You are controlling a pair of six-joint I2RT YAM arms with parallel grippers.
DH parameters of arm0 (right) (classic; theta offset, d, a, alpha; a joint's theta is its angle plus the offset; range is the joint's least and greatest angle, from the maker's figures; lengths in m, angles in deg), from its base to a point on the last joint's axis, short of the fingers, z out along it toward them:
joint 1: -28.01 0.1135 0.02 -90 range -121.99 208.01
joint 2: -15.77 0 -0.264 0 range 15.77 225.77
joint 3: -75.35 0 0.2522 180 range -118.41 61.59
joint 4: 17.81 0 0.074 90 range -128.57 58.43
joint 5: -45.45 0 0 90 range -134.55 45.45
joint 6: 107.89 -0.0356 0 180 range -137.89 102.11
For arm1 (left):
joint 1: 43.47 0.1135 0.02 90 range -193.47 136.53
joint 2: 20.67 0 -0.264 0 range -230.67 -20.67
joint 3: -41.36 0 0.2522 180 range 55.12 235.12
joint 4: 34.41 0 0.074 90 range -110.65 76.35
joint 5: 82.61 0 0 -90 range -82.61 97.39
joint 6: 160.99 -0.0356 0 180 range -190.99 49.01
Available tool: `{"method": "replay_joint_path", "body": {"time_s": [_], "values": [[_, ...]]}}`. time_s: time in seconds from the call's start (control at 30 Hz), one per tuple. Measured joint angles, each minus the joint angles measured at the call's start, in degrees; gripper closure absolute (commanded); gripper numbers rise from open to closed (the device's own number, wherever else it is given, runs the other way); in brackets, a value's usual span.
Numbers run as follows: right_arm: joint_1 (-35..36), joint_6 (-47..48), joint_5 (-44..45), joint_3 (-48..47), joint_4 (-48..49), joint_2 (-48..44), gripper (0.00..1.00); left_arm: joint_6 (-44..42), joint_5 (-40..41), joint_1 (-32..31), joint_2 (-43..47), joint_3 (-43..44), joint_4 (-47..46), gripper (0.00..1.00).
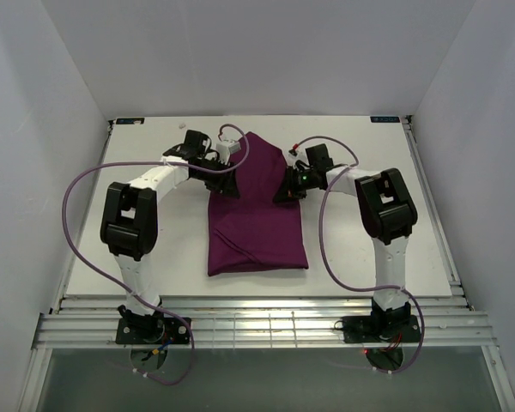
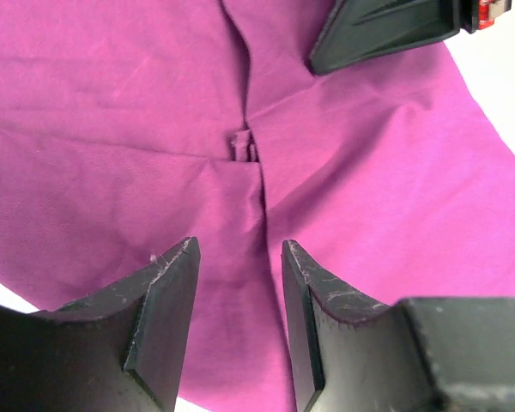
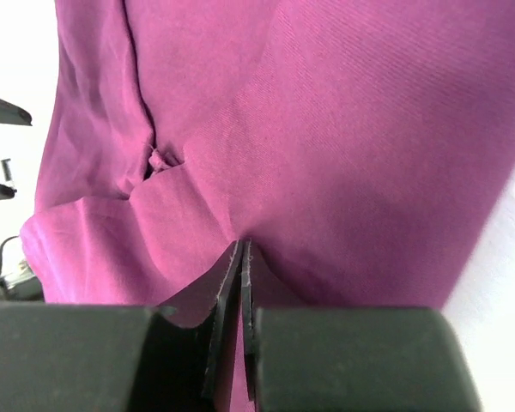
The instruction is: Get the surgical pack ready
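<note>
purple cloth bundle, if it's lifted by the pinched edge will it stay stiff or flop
Likely floppy: the deep-purple folded cloth bundle creases and puckers where the shut right gripper pinches it, so a lift would probably drag only that layer. Probably not slippery; the weave looks matte. Weight is hard to judge: any contents are hidden.

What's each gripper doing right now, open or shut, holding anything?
Left gripper: open, above the purple cloth, holding nothing.
Right gripper: closed, pinching the purple cloth.
</note>
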Motion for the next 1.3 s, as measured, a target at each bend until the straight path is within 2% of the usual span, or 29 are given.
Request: {"method": "replay_joint_path", "body": {"time_s": [0.13, 0.3, 0.43, 0.53, 0.67, 0.77, 1.07, 1.3], "values": [[0.04, 2.58, 4.09, -0.31, -3.65, -4.52, 0.87, 0.63, -0.46, -0.26, 0.22, -0.02, 0.22, 0.46], [0.26, 5.62, 6.38, 2.78, -3.65, -19.08, 0.92, 1.49, -0.87, -0.33, 0.37, 0.50, 0.68, 0.46], [2.69, 9.44, 4.31, 11.19, -1.88, -30.95, 0.92, 1.73, -2.01, -0.37, 2.62, 0.59, 1.09, 0.46], [7.39, 12.17, 1.90, 20.48, -1.36, -35.52, 0.92, 1.55, -2.23, -0.46, 6.08, -1.49, 0.61, 0.47], [13.05, 13.70, -1.11, 31.08, -1.90, -35.89, 0.92, 1.57, -2.16, -1.09, 6.29, -3.17, 0.57, 0.47], [15.06, 14.38, -2.40, 34.21, -1.99, -35.87, 0.92, 1.55, -2.01, -1.77, 3.56, -3.17, 0.48, 0.47], [15.32, 14.03, -4.72, 36.52, 5.75, -32.50, 0.92, 1.75, -1.44, -2.64, -1.11, -3.58, 0.46, 0.47], [15.39, 15.78, -2.19, 35.52, 2.95, -34.51, 0.92, 1.73, -0.59, -2.99, -1.05, -4.76, 0.44, 0.47]]}}
